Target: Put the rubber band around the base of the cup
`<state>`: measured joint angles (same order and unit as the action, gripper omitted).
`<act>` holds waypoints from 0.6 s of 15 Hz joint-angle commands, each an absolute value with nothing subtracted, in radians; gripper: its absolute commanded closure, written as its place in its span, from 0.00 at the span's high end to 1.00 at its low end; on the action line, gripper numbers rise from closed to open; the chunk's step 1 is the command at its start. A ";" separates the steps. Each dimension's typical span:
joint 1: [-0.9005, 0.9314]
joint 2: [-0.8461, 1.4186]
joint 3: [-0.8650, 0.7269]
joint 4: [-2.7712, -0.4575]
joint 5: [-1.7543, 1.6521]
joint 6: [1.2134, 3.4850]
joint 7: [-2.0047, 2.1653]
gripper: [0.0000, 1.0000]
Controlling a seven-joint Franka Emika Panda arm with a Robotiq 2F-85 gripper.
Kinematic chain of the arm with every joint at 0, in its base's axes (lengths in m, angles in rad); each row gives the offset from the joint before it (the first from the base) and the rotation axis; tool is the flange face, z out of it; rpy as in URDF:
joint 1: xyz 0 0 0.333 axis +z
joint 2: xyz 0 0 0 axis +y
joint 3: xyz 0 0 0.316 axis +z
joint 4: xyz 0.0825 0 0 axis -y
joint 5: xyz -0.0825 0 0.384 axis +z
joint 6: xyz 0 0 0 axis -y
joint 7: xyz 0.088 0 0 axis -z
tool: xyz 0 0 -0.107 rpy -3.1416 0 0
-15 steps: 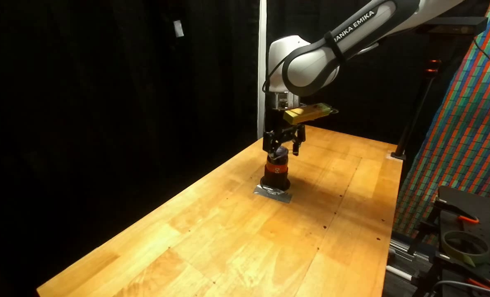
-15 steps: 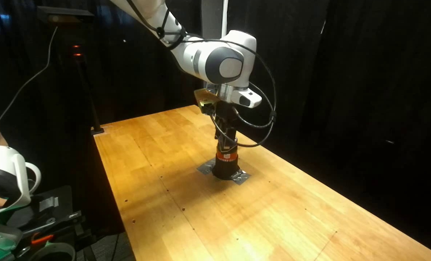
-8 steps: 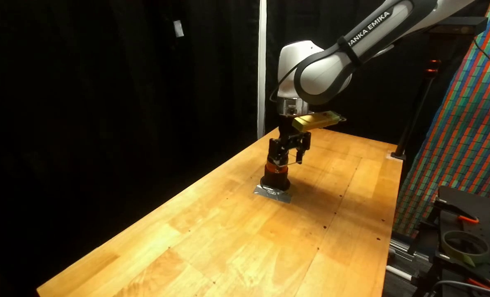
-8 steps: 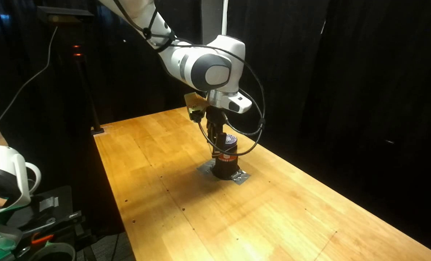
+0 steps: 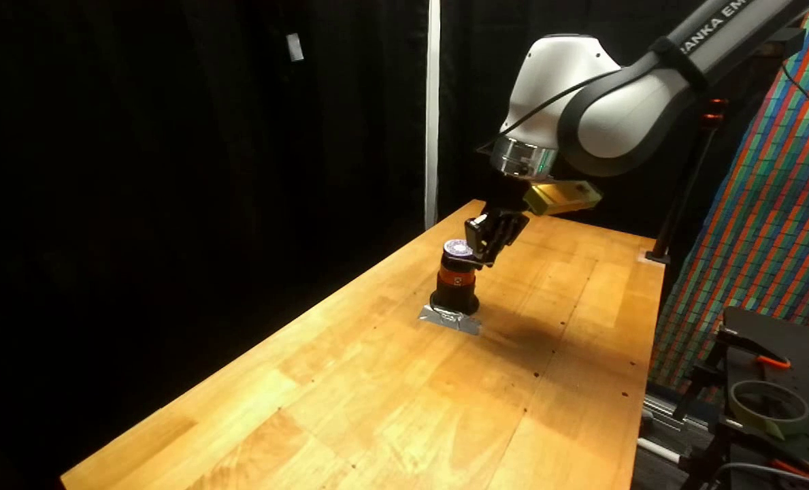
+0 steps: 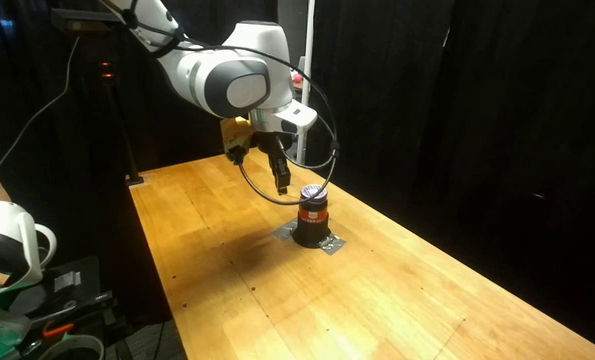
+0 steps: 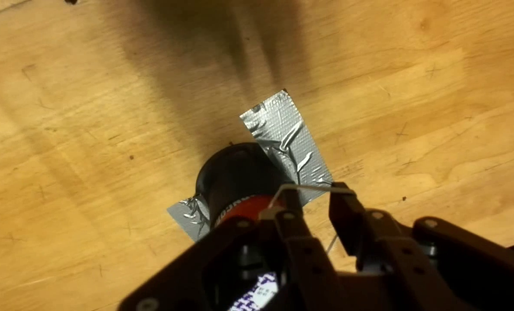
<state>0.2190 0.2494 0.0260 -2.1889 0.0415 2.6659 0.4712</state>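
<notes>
In both exterior views we see the small, dark brown-black cylindrical cup (image 6: 312, 216), with a reddish-orange stripe and a purple-and-white top, upright near the middle of the frame on the light-brown wooden table (image 5: 377, 408). In the wrist view we find 2 strips of crinkled silver tape (image 7: 291, 138) running from its base onto the table. There, at the lower right, the black 2-fingered gripper (image 7: 317, 196) has its tips slightly apart, with the thin, pale rubber band (image 7: 313, 187) stretched across them. In an exterior view the gripper (image 6: 282, 193) hangs just left of the cup's top, and we make out a fine line from it to the cup's upper part, well above the base. We cannot tell whether the rubber band fully encircles it.
</notes>
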 commanded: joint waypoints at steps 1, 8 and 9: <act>0.244 0.130 0.046 -2.360 0.012 2.795 0.497 0.06; 0.387 0.173 -0.131 -2.459 -0.290 3.189 0.759 0.07; 0.450 0.180 -0.226 -2.460 -0.367 3.232 0.814 0.07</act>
<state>0.3129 0.1829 -0.0410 -2.4258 -0.1971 3.1003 0.6660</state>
